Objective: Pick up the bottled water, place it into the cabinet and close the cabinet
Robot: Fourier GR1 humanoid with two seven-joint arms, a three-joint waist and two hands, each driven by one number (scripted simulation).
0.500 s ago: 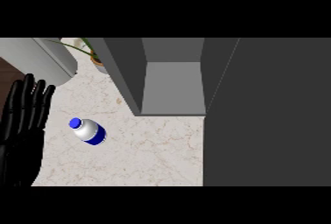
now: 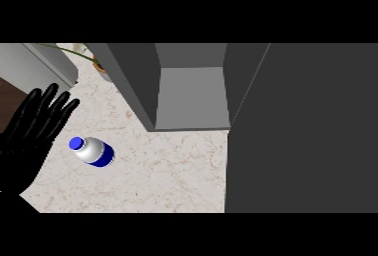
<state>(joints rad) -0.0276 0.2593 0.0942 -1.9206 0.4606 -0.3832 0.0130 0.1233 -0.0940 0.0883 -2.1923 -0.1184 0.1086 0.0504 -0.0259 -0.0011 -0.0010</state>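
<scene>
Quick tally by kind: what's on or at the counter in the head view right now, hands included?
Bottled water: 1
Open cabinet: 1
Potted plant: 1
Left hand, fingers straight: 1
Total: 4

The bottled water (image 2: 93, 151) is white with a blue cap and a blue band at its base. The table (image 2: 162, 170) is pale cream marble with faint reddish-brown veins. The cabinet (image 2: 190, 95) is plain grey, its door (image 2: 303, 130) darker grey. The left hand (image 2: 29, 135) is glossy black. The plant (image 2: 87, 52) has green leaves.
</scene>
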